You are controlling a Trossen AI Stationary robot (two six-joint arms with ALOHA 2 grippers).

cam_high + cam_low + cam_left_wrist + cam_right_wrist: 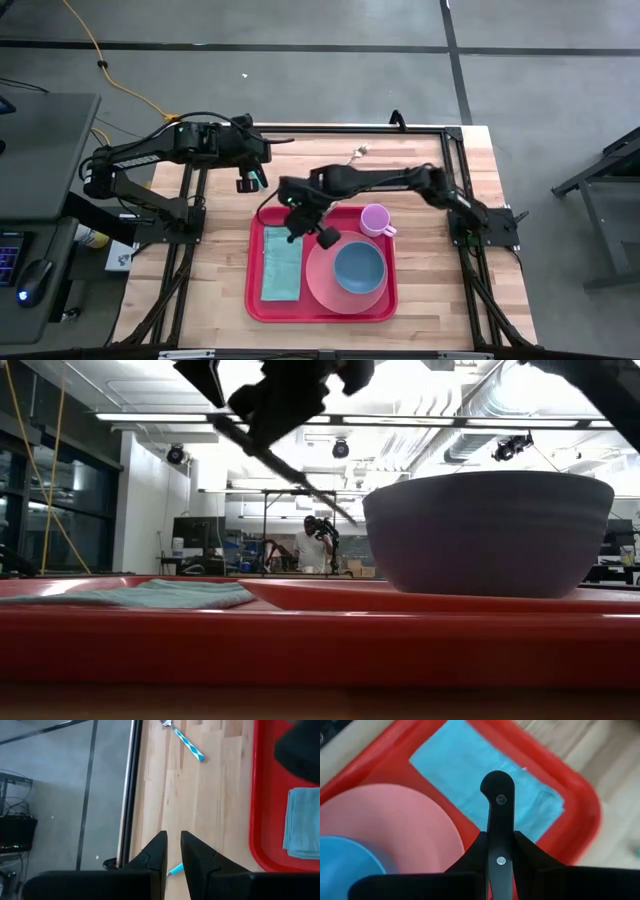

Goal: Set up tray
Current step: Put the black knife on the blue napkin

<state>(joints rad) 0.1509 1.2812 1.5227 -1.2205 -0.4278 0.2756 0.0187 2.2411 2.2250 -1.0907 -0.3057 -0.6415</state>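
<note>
The red tray lies on the wooden table. It carries a teal napkin at its left and a pink plate with a blue bowl on it. A pink cup stands at the tray's far right corner. My right gripper hovers over the tray's far left part, between napkin and plate, shut on a black-handled knife. My left gripper hangs above the table left of the tray's far left corner, part open and empty above a teal striped utensil, of which only a bit shows. My left gripper has nothing between its two fingers. The fingers hide nearly all of the utensil. It lies on the table. My right gripper pinches the knife's black handle between its two fingers, around the rivet. The fingers slant down and lie along the handle, whose rounded butt end juts past the fingertips. The blade shows in the low view. The knife hangs clear above napkin and plate.
A second teal striped utensil lies on bare wood beyond the tray near the table's far edge. A dark frame runs round the table. In the low view the bowl looms over the tray rim; a person stands far behind.
</note>
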